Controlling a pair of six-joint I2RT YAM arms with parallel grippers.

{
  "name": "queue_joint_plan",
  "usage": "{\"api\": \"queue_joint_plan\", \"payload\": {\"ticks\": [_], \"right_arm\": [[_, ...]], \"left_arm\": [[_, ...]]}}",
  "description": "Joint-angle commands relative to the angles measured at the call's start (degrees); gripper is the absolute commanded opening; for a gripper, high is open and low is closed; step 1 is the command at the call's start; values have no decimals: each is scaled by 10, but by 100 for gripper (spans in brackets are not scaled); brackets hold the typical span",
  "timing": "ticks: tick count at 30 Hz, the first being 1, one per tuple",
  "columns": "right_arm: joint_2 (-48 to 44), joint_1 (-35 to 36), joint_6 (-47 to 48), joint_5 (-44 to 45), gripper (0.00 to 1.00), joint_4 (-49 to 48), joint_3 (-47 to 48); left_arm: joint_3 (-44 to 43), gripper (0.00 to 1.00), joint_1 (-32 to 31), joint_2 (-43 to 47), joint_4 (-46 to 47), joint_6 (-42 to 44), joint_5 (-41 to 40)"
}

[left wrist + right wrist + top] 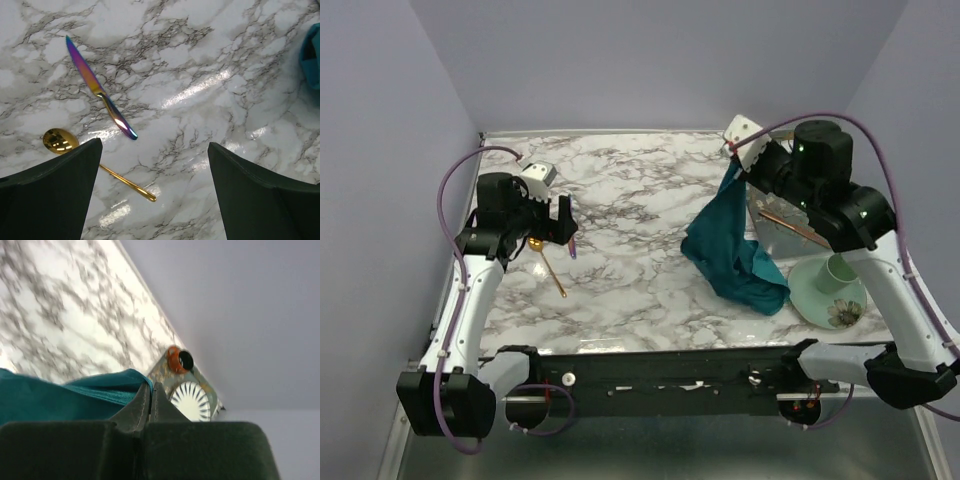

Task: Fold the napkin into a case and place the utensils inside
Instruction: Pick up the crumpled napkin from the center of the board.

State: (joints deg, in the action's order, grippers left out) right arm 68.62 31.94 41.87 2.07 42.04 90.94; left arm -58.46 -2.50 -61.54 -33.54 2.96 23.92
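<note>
I work in a robot test booth: plain lavender walls [650, 60] box in a marble-patterned worktop [640, 190], and my two white arms [470, 300] sit bolted to a black rail [670, 375], trailing purple cables [443, 200].

Left arm sits mid-left, left gripper [555, 225] aimed down, jaws wide apart. Right arm's lifted at upper right, right gripper [735, 162] pinched tight on the napkin [730, 245].

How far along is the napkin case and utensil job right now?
Nothing looks finished. In hand: the right gripper, jaws shut, holds one corner of the napkin up, the rest bunched on the table. The left gripper hangs open over the loose purple knife and gold spoon. Remaining: fold it, then slip both inside.
</note>
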Motion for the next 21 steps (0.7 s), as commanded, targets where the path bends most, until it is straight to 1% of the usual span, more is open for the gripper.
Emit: {"api": "queue_joint_plan", "payload": {"ticks": [1, 3, 4, 6, 7, 8, 10, 11, 12, 13, 14, 15, 16, 17, 19, 21], "right_arm": [[57, 4, -71, -97, 1, 51, 199], [49, 4, -89, -122, 1, 43, 214], [40, 4, -92, -129, 1, 42, 212], [22, 4, -93, -144, 1, 58, 189], [-8, 4, -91, -148, 1, 63, 171], [-25, 4, -81, -151, 1, 67, 120], [-81, 4, -76, -138, 1, 81, 66], [-102, 5, -70, -117, 1, 88, 33], [-122, 5, -65, -104, 1, 96, -28], [-143, 4, -60, -89, 1, 96, -69], [-195, 5, -47, -62, 1, 95, -101], [-219, 4, -44, -47, 1, 91, -160], [-246, 4, -43, -37, 1, 95, -181], [-286, 4, -37, -24, 1, 102, -196], [-321, 4, -41, 9, 1, 117, -221], [-352, 4, -43, 50, 1, 134, -224]], "left_arm": [[38, 99, -3, 47, 61, 6, 115], [54, 99, -2, 61, 71, 22, 142], [58, 99, -3, 63, 71, 29, 173], [66, 99, -3, 60, 61, 49, 197], [67, 98, -4, 57, 57, 70, 203], [68, 97, -4, 50, 51, 80, 212], [68, 97, -5, 41, 42, 120, 220], [67, 96, -7, 28, 29, 135, 235], [64, 96, -14, 20, 23, 153, 235], [63, 95, -38, 14, 19, 166, 228], [63, 94, -57, 0, 15, 194, 216], [66, 94, -73, -6, 15, 208, 192], [66, 94, -89, -12, 15, 223, 184], [69, 93, -123, -26, 25, 245, 174], [65, 93, -153, -47, 39, 259, 152], [41, 91, -194, -96, 58, 269, 142]]}}
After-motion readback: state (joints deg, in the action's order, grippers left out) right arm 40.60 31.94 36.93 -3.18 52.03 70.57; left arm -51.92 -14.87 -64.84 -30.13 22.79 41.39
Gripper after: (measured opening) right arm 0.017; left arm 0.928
